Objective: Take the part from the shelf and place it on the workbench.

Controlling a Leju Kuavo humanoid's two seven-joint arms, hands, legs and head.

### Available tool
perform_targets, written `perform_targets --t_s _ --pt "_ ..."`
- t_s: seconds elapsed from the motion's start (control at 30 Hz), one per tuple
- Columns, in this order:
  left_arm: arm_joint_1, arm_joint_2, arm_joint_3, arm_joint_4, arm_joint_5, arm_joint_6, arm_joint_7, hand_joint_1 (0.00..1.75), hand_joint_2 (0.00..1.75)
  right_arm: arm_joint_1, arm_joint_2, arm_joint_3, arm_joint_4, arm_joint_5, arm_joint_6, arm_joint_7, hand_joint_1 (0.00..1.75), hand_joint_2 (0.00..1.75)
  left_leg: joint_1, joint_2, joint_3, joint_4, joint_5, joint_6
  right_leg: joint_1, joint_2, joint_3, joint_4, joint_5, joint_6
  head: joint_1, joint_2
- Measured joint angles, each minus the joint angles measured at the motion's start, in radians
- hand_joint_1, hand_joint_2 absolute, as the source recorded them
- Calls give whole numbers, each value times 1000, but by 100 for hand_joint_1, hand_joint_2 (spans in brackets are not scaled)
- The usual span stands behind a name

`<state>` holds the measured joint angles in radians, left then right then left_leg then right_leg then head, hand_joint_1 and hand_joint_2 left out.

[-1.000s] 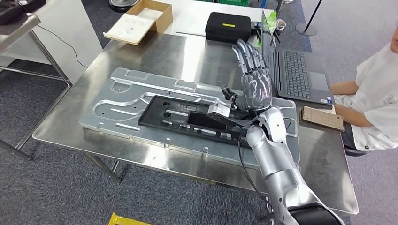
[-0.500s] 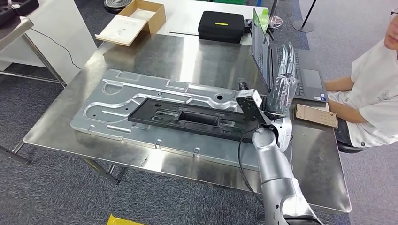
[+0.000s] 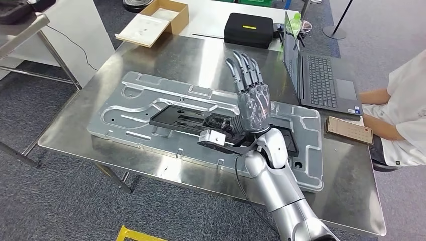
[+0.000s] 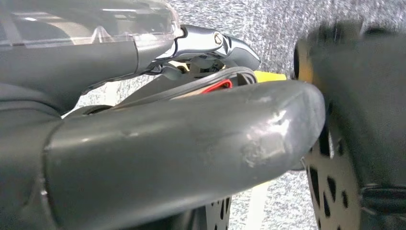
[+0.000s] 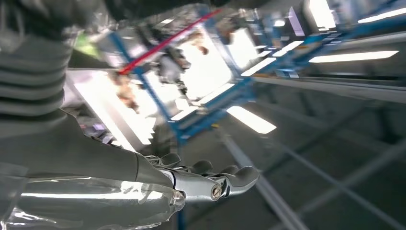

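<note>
Right hand [image 3: 249, 95] raised at the centre of the head view, fingers [image 3: 244, 70] straight, spread and pointing toward the top of the frame, holding nothing; silver forearm [image 3: 279, 186] rising from the lower right edge. Same hand in the right wrist view [image 5: 143, 182], fingers extended and bare against blurred ceiling lights. Left hand [image 4: 158, 129] large and close in the left wrist view, thick grey thumb across the middle of the picture; cannot tell whether spread or curled there. Black part [image 3: 191, 120], long and flat with cut-outs, lying in the middle of the head view on a big silver tray [image 3: 125, 95] with curved channels, partly hidden behind the raised hand and wrist, its right end showing just to the right of the wrist. Tray resting on the steel workbench [image 3: 166, 55], spanning from centre left to lower right. Open laptop [image 3: 321, 80] at the upper right on the bench, a phone [image 3: 349, 129] just below it near the right edge. Black case [image 3: 248, 29] at top centre, open cardboard box [image 3: 155, 20] at the upper left. A person's arm in a white sleeve [image 3: 407, 100] at the right edge.
</note>
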<state>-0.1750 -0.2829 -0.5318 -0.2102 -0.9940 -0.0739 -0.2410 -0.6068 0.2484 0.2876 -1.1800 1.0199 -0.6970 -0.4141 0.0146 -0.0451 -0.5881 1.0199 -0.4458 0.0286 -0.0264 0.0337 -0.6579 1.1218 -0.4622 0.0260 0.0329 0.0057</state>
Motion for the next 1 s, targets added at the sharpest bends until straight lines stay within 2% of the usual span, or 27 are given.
perform_targets --t_s 0.03,0.1,0.13,0.2,0.23,0.27,0.33,0.37,0.4,0.43,0.5,0.57,0.6,0.67,0.7,0.73,0.8,0.83,0.87,0.9,0.93,0.97,1.0 --pt "-1 0 1 0 0 0 0 0 0 -1 0 14 -7 8 0 6 0 0 1 -8 -2 2 -1 -7 0 13 27 -52 16 -2 0 0" --pt "-1 0 2 0 -1 -1 1 0 0 -1 1 35 -17 23 -1 18 0 0 3 -23 -7 0 2 -21 5 22 41 -80 13 -10 0 0" --pt "-1 0 4 0 -1 -1 1 0 0 -2 1 47 -21 31 -1 23 0 0 6 -30 -8 -2 4 -29 6 14 42 -83 15 -16 -1 0" --pt "-1 0 7 0 -1 -2 1 0 0 -3 3 64 -29 39 -1 28 0 0 7 -18 -14 8 -5 -39 5 -2 47 -92 20 -31 -2 0" --pt "-2 0 8 0 0 -2 1 0 0 -5 3 70 -31 40 -1 28 0 0 7 -2 -27 38 -24 -42 4 -12 50 -97 21 -39 -3 0" --pt "-3 0 9 0 0 -2 1 0 0 -5 4 74 -33 41 -1 29 0 0 6 14 -52 90 -52 -43 7 -22 52 -99 21 -44 -3 0" --pt "-4 0 11 0 -1 -2 1 0 0 -4 4 79 -35 41 -1 29 0 0 6 28 -116 223 -110 -45 14 -44 52 -99 19 -50 -4 0" --pt "-4 0 12 0 -1 -2 2 0 0 -4 4 81 -35 41 -1 30 0 0 6 30 -138 267 -120 -45 17 -55 52 -98 17 -53 -4 0" --pt "-4 1 12 0 -1 -2 3 0 0 -3 4 83 -35 42 -1 30 0 0 6 32 -141 272 -111 -44 20 -65 53 -97 16 -54 -4 0" --pt "-4 1 13 0 -1 -2 4 0 0 -4 4 84 -36 43 -1 30 0 0 5 36 -124 239 -84 -41 22 -75 54 -96 14 -55 -4 0" --pt "-3 1 16 0 -1 -2 5 0 0 -5 4 87 -37 45 -1 30 0 0 -1 70 -59 108 -21 -30 27 -91 58 -93 10 -52 -4 0" --pt "-5 0 18 0 -1 -2 6 0 0 -6 3 89 -40 45 -1 32 0 0 -11 102 -18 21 3 -19 33 -106 58 -90 6 -46 -4 0" --pt "-5 0 18 0 -1 -2 6 0 0 -7 2 89 -41 45 -1 32 0 0 -15 104 -14 8 2 -15 34 -114 59 -90 6 -42 -3 0" --pt "-5 -1 19 0 -1 -2 7 0 0 -8 2 91 -42 45 -2 33 0 0 -13 84 -13 -1 9 -5 34 -129 61 -90 3 -32 -3 0" --pt "-4 -1 19 0 -1 -2 7 0 0 -9 2 92 -43 45 -2 33 0 0 -10 74 -11 -6 13 0 32 -121 60 -83 -5 -27 -3 0" --pt "-5 -2 19 0 -1 -2 7 0 0 -11 2 92 -44 45 -2 33 0 0 -6 65 -8 -12 17 5 30 -103 51 -58 -24 -22 -3 0" --pt "-6 -2 19 0 -1 -2 7 0 0 -11 0 92 -45 45 -2 33 0 0 -4 47 -8 -15 22 11 23 -56 2 52 -85 -13 -3 0" --pt "-6 -2 19 0 -1 -2 7 0 0 -9 -2 92 -45 45 -2 33 0 0 -4 37 -9 -15 23 12 21 -44 -30 118 -112 -10 -3 0" --pt "-6 -2 19 0 -1 -3 7 0 0 -7 -4 92 -45 45 -2 33 0 0 -4 26 -10 -13 23 12 19 -39 -55 167 -125 -8 -3 0" --pt "-6 -2 20 0 -1 -3 7 0 0 -5 -6 92 -45 45 -2 33 0 0 -4 15 -11 -12 23 12 18 -38 -65 183 -120 -7 -3 0" --pt "-6 -2 20 0 -1 -3 7 0 0 -5 -6 92 -45 45 -2 33 0 0 -4 3 -12 -9 22 12 16 -35 -55 159 -94 -7 -3 0" --pt "-6 -2 20 0 -1 -3 7 0 0 -5 -7 92 -45 45 -2 33 0 0 -4 -8 -12 -7 21 10 14 -27 -28 100 -57 -8 -3 0" --pt "-6 -3 20 0 -1 -3 7 0 0 -6 -7 92 -45 45 -2 33 0 0 -3 -19 -13 -4 20 8 11 -6 4 32 -25 -10 -3 0"
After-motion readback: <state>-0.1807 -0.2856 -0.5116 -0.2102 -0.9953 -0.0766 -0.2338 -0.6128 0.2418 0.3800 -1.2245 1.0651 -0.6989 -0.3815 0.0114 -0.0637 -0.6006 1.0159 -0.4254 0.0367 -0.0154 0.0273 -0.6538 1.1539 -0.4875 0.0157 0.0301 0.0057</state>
